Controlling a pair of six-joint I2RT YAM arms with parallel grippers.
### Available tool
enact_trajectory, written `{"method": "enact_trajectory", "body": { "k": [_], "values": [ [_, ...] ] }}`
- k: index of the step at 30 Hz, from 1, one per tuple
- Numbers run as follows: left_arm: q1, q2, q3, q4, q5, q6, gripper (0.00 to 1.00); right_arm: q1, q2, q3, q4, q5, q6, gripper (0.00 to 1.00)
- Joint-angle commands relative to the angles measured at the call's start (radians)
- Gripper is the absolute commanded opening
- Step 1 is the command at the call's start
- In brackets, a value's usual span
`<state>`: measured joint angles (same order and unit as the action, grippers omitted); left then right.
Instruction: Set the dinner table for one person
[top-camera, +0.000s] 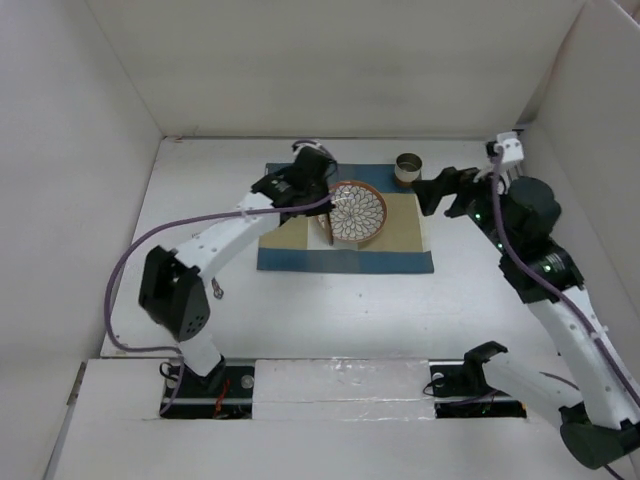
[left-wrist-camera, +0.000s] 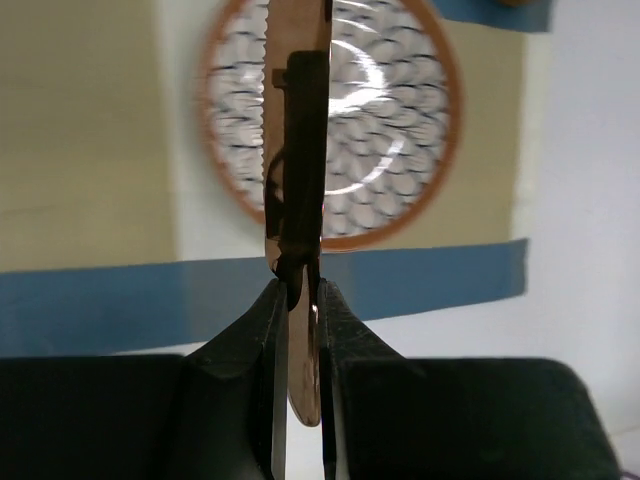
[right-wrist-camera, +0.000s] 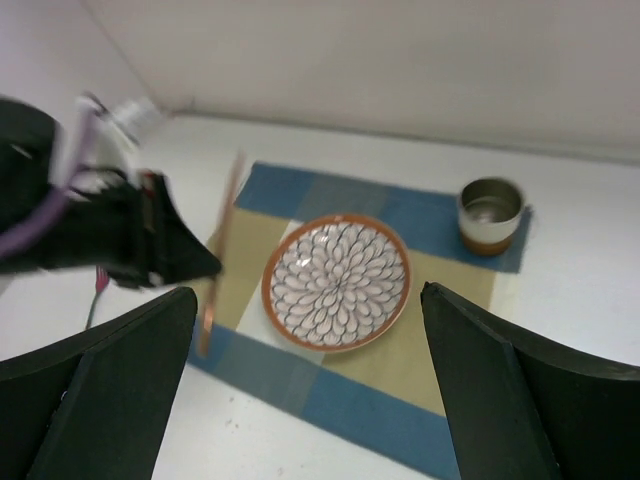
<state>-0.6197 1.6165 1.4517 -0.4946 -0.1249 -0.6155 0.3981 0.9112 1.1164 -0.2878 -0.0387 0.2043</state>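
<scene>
While our left tool (left-wrist-camera: 300, 290) clamps the copper utensil (left-wrist-camera: 300, 150), we'd lay it flat on the placemat to the right of the plate; right tool (right-wrist-camera: 308, 300) hangs released.

A white matte desk (top-camera: 330, 310) is enclosed on three sides by plain white panels: a far wall (top-camera: 340, 60), a left wall (top-camera: 60, 180) and a right wall (top-camera: 600, 110). A thin dark seam is seen along the foot of the far wall. The near edge is closed by a white ledge (top-camera: 110, 420), across which a strip of glossy tape (top-camera: 340, 385) is laid. The space is lit evenly, and only soft shadows are cast.
</scene>
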Motion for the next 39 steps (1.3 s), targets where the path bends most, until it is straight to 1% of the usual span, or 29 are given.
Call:
{"method": "enact_trajectory", "body": {
  "k": [1, 2, 3, 4, 5, 6, 8, 10, 11, 12, 18, 21, 24, 31, 39],
  "values": [
    [-0.121, 0.132, 0.139, 0.045, 0.008, -0.095, 0.0, -0.022, -0.083, 0.109, -0.143, 0.151, 0.015, 1.0],
    [-0.141, 0.17, 0.171, 0.071, 0.025, -0.095, 0.0, -0.036, -0.107, 0.143, -0.169, 0.169, 0.015, 1.0],
    [-0.156, 0.207, 0.244, 0.082, 0.051, -0.104, 0.0, -0.036, -0.119, 0.16, -0.215, 0.183, 0.015, 1.0],
    [-0.176, 0.288, 0.284, 0.091, 0.051, -0.104, 0.0, -0.05, -0.13, 0.174, -0.232, 0.195, 0.015, 1.0],
    [-0.207, 0.328, 0.326, 0.091, 0.068, -0.104, 0.0, -0.064, -0.15, 0.195, -0.247, 0.206, 0.006, 1.0],
    [-0.221, 0.367, 0.407, 0.1, 0.088, -0.092, 0.0, -0.064, -0.15, 0.204, -0.261, 0.206, 0.006, 1.0],
    [-0.241, 0.468, 0.472, 0.116, 0.097, -0.092, 0.0, -0.073, -0.163, 0.215, -0.297, 0.215, -0.005, 1.0],
    [-0.241, 0.531, 0.557, 0.129, 0.135, -0.102, 0.0, -0.084, -0.172, 0.215, -0.323, 0.215, -0.014, 1.0],
    [-0.241, 0.581, 0.578, 0.129, 0.136, -0.116, 0.0, -0.084, -0.172, 0.215, -0.323, 0.215, -0.014, 1.0],
    [-0.241, 0.6, 0.601, 0.14, 0.148, -0.127, 0.0, -0.084, -0.172, 0.215, -0.332, 0.215, -0.014, 1.0],
    [-0.241, 0.66, 0.592, 0.214, 0.202, -0.182, 0.0, -0.093, -0.181, 0.192, -0.332, 0.206, -0.023, 1.0],
    [-0.241, 0.697, 0.608, 0.246, 0.223, -0.182, 0.0, -0.093, -0.181, 0.181, -0.332, 0.197, -0.023, 1.0],
    [-0.241, 0.755, 0.67, 0.226, 0.248, -0.182, 0.0, -0.093, -0.181, 0.181, -0.323, 0.197, -0.032, 1.0],
    [-0.23, 0.833, 0.722, 0.225, 0.295, -0.182, 0.0, -0.093, -0.181, 0.16, -0.323, 0.188, -0.042, 1.0],
    [-0.221, 0.855, 0.711, 0.243, 0.304, -0.201, 0.0, -0.093, -0.181, 0.14, -0.304, 0.169, -0.051, 1.0]
  ]
}}
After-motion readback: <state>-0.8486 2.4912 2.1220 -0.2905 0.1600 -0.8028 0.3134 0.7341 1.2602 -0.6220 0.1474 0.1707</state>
